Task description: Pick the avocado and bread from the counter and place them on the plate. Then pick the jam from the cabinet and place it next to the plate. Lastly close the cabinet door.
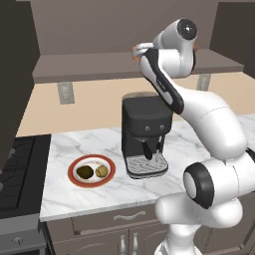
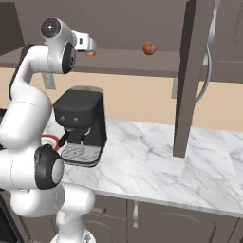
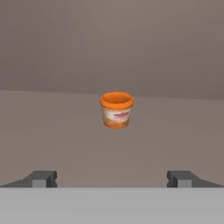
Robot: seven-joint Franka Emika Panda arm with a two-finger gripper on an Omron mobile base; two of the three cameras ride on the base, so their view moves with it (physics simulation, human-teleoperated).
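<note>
The orange jam [image 3: 116, 109] jar stands upright on the shelf of the cabinet [image 1: 94, 65], straight ahead of my gripper [image 3: 113, 177] and still a short way off. Both fingertips [image 3: 42, 178] stand wide apart with nothing between them, so the gripper is open. From the right, the raised hand [image 2: 84, 42] reaches into the cabinet with the jam [image 2: 90, 54] just past it. The red-rimmed plate [image 1: 73, 175] lies on the counter [image 1: 69, 144] with the dark avocado [image 1: 85, 172] and the tan bread [image 1: 102, 171] side by side on it.
A black coffee machine [image 1: 144, 132] stands on the counter right of the plate, below my arm. The open cabinet door [image 2: 190, 71] juts out over the counter with its silver handle [image 2: 208, 61]. A reddish-brown ball [image 2: 149, 48] sits further along the shelf. A stove [image 1: 20, 169] lies left.
</note>
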